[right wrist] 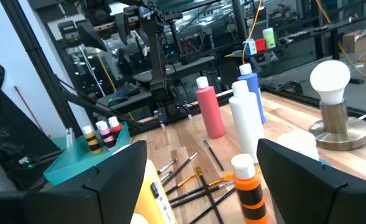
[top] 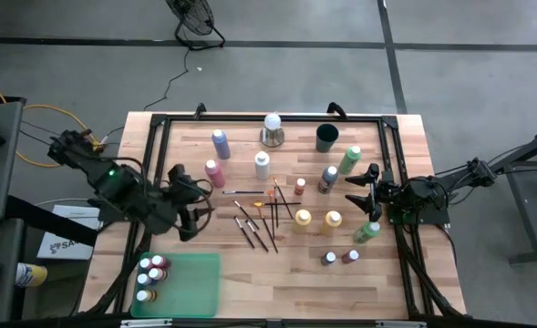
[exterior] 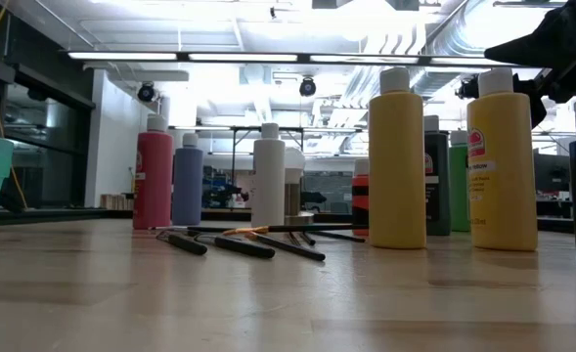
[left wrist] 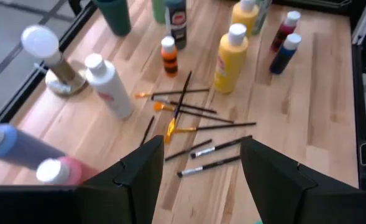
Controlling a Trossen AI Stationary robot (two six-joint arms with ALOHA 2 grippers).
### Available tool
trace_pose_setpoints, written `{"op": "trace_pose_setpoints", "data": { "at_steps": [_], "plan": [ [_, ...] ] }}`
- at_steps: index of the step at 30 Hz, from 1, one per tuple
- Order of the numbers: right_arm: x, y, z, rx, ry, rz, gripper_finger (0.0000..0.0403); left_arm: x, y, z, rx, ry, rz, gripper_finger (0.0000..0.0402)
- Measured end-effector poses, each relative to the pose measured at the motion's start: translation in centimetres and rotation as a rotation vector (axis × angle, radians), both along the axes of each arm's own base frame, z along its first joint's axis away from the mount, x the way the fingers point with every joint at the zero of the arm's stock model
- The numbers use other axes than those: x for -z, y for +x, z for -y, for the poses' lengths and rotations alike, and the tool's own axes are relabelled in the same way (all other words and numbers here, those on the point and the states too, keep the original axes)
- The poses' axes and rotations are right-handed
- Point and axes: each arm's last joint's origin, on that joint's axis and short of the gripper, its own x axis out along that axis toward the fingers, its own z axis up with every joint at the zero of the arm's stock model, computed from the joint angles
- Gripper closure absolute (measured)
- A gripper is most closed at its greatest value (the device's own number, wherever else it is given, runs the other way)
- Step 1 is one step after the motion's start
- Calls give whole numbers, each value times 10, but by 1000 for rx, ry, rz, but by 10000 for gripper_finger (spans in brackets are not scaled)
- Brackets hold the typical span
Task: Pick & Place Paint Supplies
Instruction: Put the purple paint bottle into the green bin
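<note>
Paint bottles stand upright on the wooden table: blue-purple [top: 221,144], pink [top: 214,173], white [top: 263,165], two yellow ones [top: 303,220], a green one [top: 349,159]. Several thin brushes [top: 259,217] lie crossed flat on the wood between them. My left gripper [top: 202,202] hovers open over the table's left half, above and left of the brushes [left wrist: 201,134], with nothing between its fingers. At the right edge my right gripper [top: 355,189] stands open and level, pointing toward the bottles [right wrist: 210,112].
A green tray [top: 195,287] at the near left holds several small bottles [top: 151,273] in its left part. A white ball on a metal base [top: 272,129] and a dark green cup [top: 327,138] stand at the far side. A green bottle [top: 368,231] stands near my right gripper.
</note>
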Motion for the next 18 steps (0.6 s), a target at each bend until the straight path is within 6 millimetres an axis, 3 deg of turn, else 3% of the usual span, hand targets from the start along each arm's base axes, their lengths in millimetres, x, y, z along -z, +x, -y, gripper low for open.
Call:
{"op": "trace_pose_setpoints", "data": {
  "at_steps": [12, 15, 18],
  "plan": [
    [-7, 0, -3, -188, 724, 132, 104, 18, 20, -35, 128, -1, 70, 194],
    [-13, -1, -3, -202, 789, 202, 104, 19, 22, -45, 161, 6, 57, 194],
    [-23, -4, -1, -197, 741, 303, 104, 19, 23, -52, 184, 23, 45, 194]
  ]
}}
